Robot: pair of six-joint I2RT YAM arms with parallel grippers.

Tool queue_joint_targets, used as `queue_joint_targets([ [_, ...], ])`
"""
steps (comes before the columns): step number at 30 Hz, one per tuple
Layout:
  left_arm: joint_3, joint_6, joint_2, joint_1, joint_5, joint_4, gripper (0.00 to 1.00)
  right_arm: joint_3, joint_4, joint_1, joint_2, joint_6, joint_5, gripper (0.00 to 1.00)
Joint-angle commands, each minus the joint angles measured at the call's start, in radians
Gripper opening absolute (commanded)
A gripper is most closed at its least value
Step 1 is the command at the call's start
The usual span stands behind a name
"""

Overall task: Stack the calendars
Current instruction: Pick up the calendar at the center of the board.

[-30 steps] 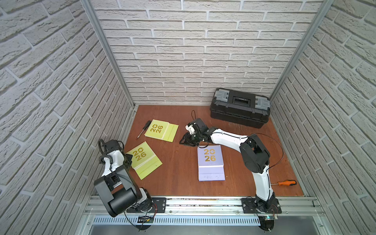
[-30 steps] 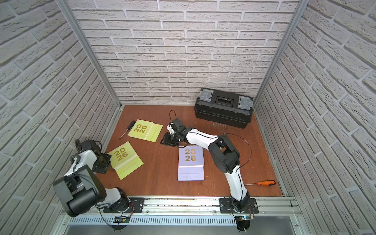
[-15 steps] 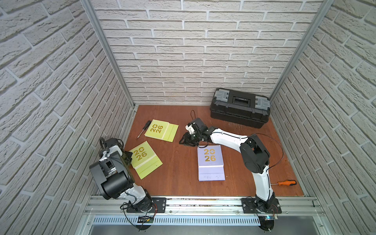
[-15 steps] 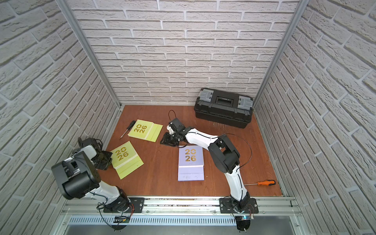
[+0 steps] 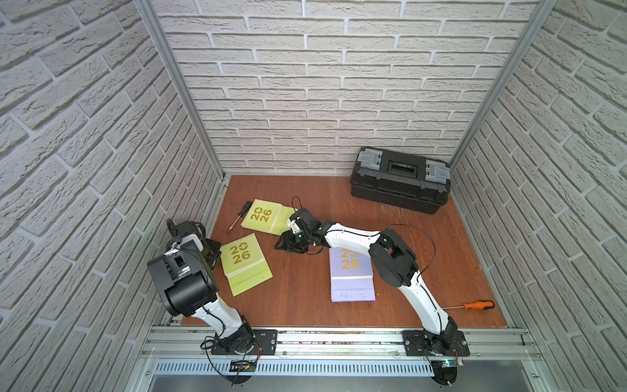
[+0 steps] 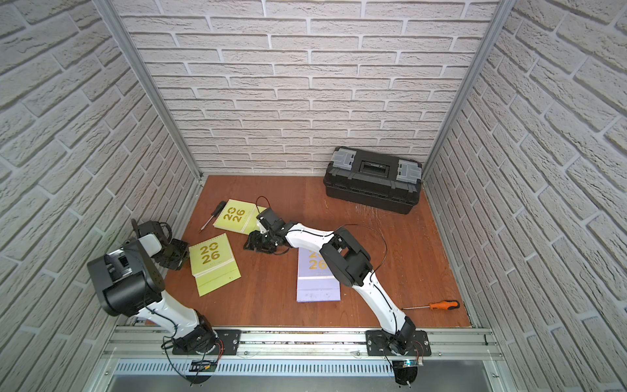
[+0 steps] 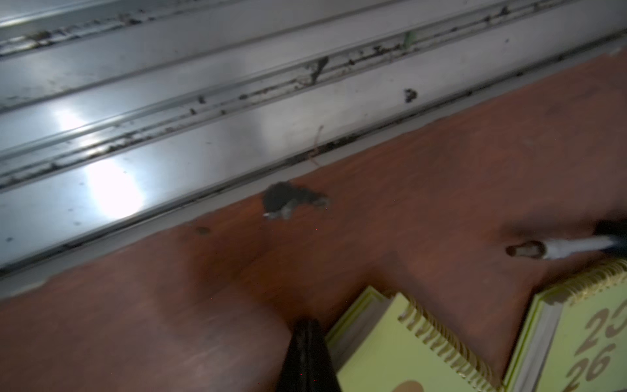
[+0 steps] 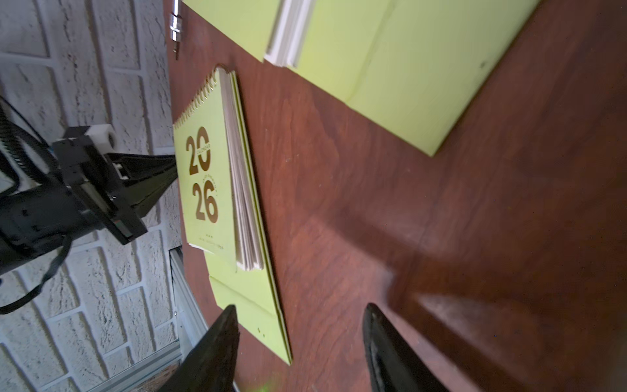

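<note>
Calendars lie in three places on the tabletop (image 5: 305, 298): the near lime-green calendar (image 5: 245, 264) at the left, the far lime-green calendar (image 5: 266, 218) behind it, and the lavender calendar (image 5: 351, 276) toward the middle, partly hidden under the right arm. None rests on another, so we judge the stack not yet begun.

Our right gripper (image 5: 282, 245) hangs low over bare wood between the two green ones and the lavender one. Its fingers (image 8: 213, 356) are apart with nothing between them, pointing left at the near lime-green calendar. Our left gripper (image 5: 215, 253) sits just beside that calendar's left edge, pressed together and empty; whether it touches we cannot tell.

We take the step in hand to be a pickup of this calendar. To do it well we should come in flat to the tabletop, slip one finger under the base flap, and close across pages and cover alike, since the loose leaves look ready to fan. The left gripper could serve as a backstop against sliding.

A black-handled screwdriver (image 5: 245, 207), an orange-handled screwdriver (image 5: 476, 304) and the toolbox (image 5: 400, 180) lie clear of the path.
</note>
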Motion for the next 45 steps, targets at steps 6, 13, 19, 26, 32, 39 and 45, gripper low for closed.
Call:
queue_joint_targets([
  [6, -0.006, -0.003, 0.092, -0.126, 0.073, -0.009, 0.0, 0.031, 0.054, 0.009, 0.012, 0.035, 0.026, 0.63],
  [13, -0.031, -0.057, 0.089, -0.208, 0.06, 0.02, 0.0, 0.041, 0.051, 0.019, 0.033, 0.067, 0.044, 0.64],
  [19, -0.058, -0.092, 0.074, -0.246, 0.045, 0.037, 0.0, -0.005, 0.2, 0.021, 0.059, 0.203, 0.001, 0.64],
  [26, -0.09, -0.095, 0.07, -0.256, 0.067, 0.048, 0.0, -0.005, 0.255, 0.042, 0.09, 0.254, -0.008, 0.64],
  [32, -0.119, -0.101, 0.069, -0.26, 0.094, 0.064, 0.0, -0.018, 0.372, 0.043, 0.093, 0.291, -0.03, 0.64],
  [39, -0.143, -0.107, 0.055, -0.262, 0.112, 0.075, 0.0, -0.048, 0.598, 0.045, 0.079, 0.347, -0.067, 0.64],
  [45, -0.143, -0.109, 0.029, -0.261, 0.105, 0.066, 0.0, -0.092, 0.613, 0.049, 0.039, 0.346, -0.035, 0.58],
])
